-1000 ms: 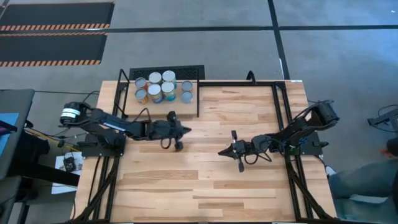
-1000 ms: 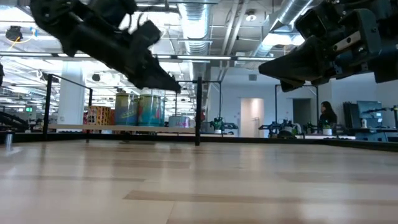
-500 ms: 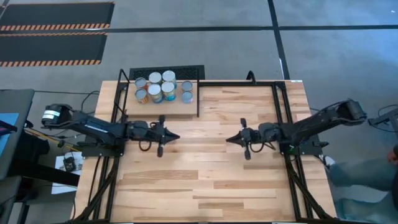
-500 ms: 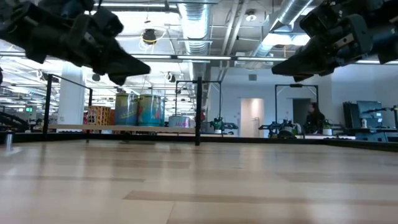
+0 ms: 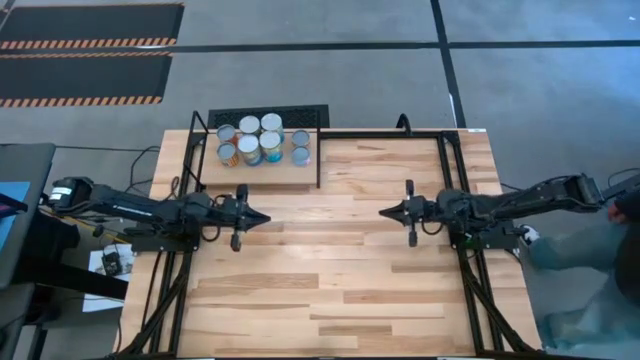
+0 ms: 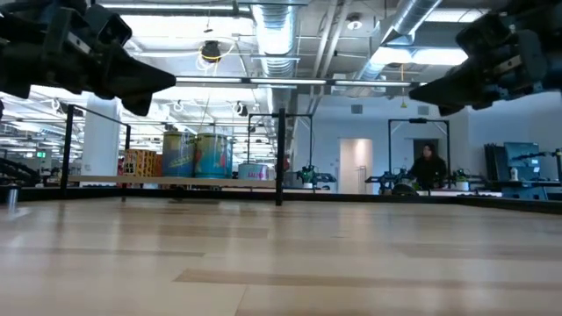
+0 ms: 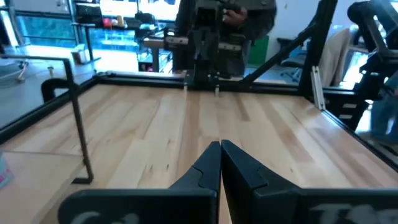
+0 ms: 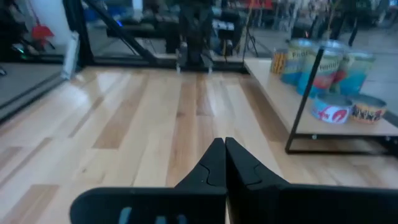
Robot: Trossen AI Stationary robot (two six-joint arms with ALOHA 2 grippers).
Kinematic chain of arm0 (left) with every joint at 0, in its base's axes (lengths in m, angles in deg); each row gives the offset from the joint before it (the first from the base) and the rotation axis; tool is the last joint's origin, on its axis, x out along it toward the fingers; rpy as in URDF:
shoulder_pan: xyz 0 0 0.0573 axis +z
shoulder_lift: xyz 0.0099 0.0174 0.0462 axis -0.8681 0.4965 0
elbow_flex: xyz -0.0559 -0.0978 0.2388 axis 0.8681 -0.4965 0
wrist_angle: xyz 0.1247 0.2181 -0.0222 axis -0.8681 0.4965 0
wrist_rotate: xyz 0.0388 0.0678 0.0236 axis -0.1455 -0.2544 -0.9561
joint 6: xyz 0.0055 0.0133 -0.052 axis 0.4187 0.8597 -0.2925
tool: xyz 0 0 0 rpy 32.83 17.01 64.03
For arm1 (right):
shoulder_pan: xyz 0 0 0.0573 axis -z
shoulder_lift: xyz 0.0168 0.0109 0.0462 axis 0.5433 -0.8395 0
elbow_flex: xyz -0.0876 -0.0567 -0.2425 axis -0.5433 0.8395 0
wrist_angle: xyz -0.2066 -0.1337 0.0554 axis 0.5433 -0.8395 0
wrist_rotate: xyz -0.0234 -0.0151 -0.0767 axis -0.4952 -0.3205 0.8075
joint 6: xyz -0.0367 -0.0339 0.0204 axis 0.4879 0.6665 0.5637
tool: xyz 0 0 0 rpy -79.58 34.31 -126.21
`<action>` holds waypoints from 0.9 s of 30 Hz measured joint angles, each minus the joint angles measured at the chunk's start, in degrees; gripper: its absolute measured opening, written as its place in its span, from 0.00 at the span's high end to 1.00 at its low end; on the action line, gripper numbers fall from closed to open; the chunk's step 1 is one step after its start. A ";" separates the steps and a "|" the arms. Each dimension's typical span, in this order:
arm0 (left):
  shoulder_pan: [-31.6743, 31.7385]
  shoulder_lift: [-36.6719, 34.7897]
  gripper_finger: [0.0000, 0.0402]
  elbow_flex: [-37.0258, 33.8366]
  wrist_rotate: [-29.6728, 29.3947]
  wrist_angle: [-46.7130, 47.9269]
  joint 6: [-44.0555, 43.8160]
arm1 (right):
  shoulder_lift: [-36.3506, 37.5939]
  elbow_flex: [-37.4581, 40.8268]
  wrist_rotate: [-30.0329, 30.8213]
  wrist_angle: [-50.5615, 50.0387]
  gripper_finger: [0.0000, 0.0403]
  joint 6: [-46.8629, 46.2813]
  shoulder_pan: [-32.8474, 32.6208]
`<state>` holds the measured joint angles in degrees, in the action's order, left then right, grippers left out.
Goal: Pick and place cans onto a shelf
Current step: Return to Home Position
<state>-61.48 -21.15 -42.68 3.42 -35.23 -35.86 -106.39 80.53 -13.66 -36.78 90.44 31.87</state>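
Eight cans (image 5: 249, 148) cluster on the shelf (image 5: 260, 177) at upper left, above and well apart from the left gripper (image 5: 262, 216), fingers pressed together, empty. Bare table (image 5: 330, 290) separates it from the right gripper (image 5: 385, 212), likewise closed.

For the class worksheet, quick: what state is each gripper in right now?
Left gripper: closed, holding nothing.
Right gripper: closed, holding nothing.
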 joint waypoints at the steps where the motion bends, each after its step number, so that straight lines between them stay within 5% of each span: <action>1: 0.01 -1.63 1.00 -0.20 -0.19 1.43 0.01 | 1.80 0.77 -0.46 -0.06 0.98 -0.01 0.26; 23: 0.10 -40.30 1.00 -2.63 -4.56 34.61 0.23 | 38.68 5.44 -2.36 -24.99 0.98 -0.20 6.69; 27: 0.09 -43.53 1.00 -2.63 -5.26 33.73 2.58 | 39.54 5.37 -2.09 -24.74 0.98 0.71 7.48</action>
<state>-61.39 -64.68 -45.31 -1.84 -1.50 -33.28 -66.84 85.90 -15.74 -61.52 91.15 39.36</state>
